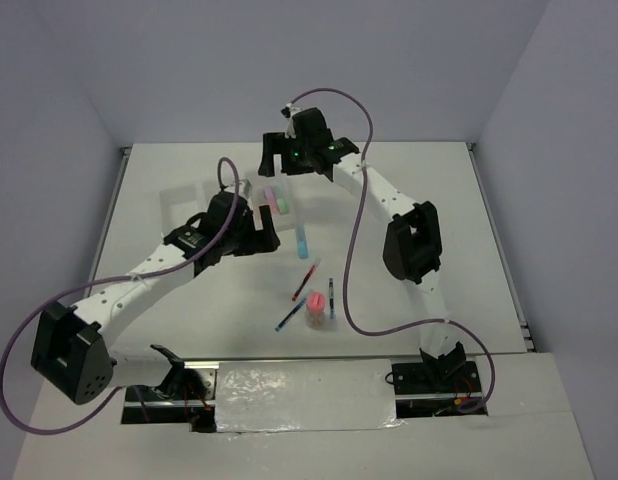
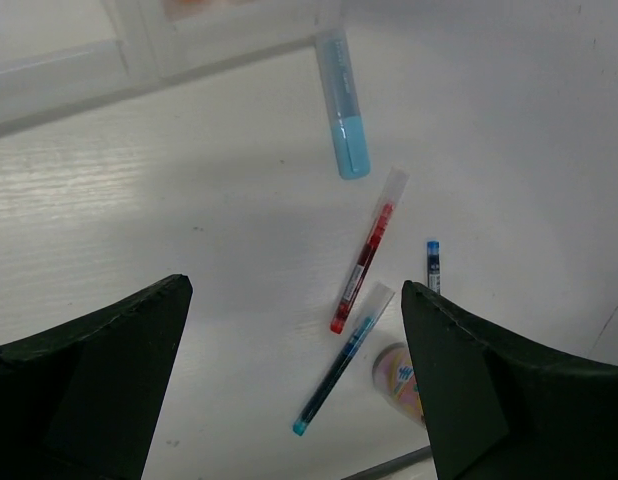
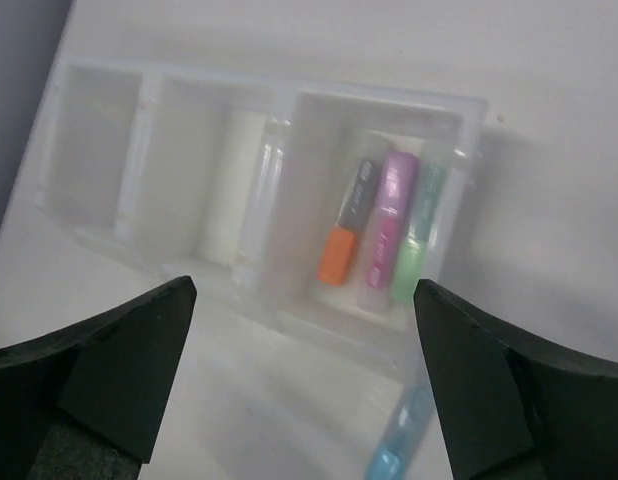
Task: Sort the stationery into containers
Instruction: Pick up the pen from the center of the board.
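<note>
Black left pincer point(image 2: 294, 290) spread wide, empty, facing red pen point(image 2: 364, 262), right pincer point(image 3: 304, 288) wide, empty, facing tray point(image 3: 249, 85)

A white table point(image 1: 479, 260) stands in a corner of pale lilac walls point(image 1: 189, 70), with a crinkled shiny sheet point(image 1: 304, 395) lying along its near edge.

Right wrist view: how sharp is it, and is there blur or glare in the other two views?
Right wrist: soft throughout; the tray looks hazy, and the blue highlighter at the bottom edge is smeared. Left wrist: crisp on the red pen, its dark fingers featureless. Top external: even light, faint shadows, glare on the shiny strip near the bottom.
</note>
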You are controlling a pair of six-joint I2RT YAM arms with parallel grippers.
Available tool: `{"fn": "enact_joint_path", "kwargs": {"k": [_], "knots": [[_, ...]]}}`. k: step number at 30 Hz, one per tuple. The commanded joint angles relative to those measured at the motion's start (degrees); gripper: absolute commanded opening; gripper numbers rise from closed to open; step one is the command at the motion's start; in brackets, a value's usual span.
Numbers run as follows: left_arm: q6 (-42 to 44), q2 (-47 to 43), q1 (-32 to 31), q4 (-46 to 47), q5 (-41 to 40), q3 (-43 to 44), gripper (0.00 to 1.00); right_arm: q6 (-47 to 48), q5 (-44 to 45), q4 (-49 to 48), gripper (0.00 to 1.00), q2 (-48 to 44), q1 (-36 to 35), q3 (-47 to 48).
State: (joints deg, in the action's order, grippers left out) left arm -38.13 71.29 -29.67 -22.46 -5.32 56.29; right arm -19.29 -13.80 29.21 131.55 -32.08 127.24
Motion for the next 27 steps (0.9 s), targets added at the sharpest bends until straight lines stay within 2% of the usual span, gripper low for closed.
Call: {"fn": "enact_joint_path", "kwargs": {"k": [1, 5, 6, 9, 11, 15, 18, 24, 27], "knots": [[-2.3, 5.5, -3.5, 5.6, -3.4, 2.2, 0.99, 1.0, 6.9, 0.0, 1.0, -9.4, 1.0, -5.4], [-4.3, 13.7, -7.1, 7.3, -6.9, 7.1, 0.99, -2.2, 15.3, -2.7, 1.0, -26.3, 5.7, -23.8], [-5.2, 15.7, -8.1, 6.4, -8.7, 8.6, 0.99, -2.9, 15.6, -4.5, 1.0, -33.5, 7.8, -31.5], [-6.6, 23.9, -9.1, 4.4, -11.5, 14.2, 0.98, -2.3, 14.7, -5.6, 1.0, -45.5, 10.4, -42.6], [-6.3, 29.6, -9.4, 4.3, -12.7, 17.8, 0.96, -0.8, 14.6, -3.9, 1.0, -50.4, 11.0, -46.5], [-5.1, 38.9, -9.4, 1.9, -13.7, 26.0, 0.87, -1.0, 9.4, -6.4, 1.0, -62.9, 10.6, -62.3], [-5.8, 44.5, -9.7, -2.1, -15.4, 31.6, 0.85, -1.3, 8.4, -6.9, 1.0, -72.0, 10.6, -68.4], [-6.9, 52.0, -10.2, -5.5, -18.2, 36.5, 0.84, 0.4, 7.0, -2.8, 1.0, -77.5, 10.5, -69.0], [-6.5, 54.5, -10.3, -4.6, -16.5, 37.0, 0.71, 0.5, 7.0, -2.3, 1.0, -79.5, 10.6, -69.3]]}}
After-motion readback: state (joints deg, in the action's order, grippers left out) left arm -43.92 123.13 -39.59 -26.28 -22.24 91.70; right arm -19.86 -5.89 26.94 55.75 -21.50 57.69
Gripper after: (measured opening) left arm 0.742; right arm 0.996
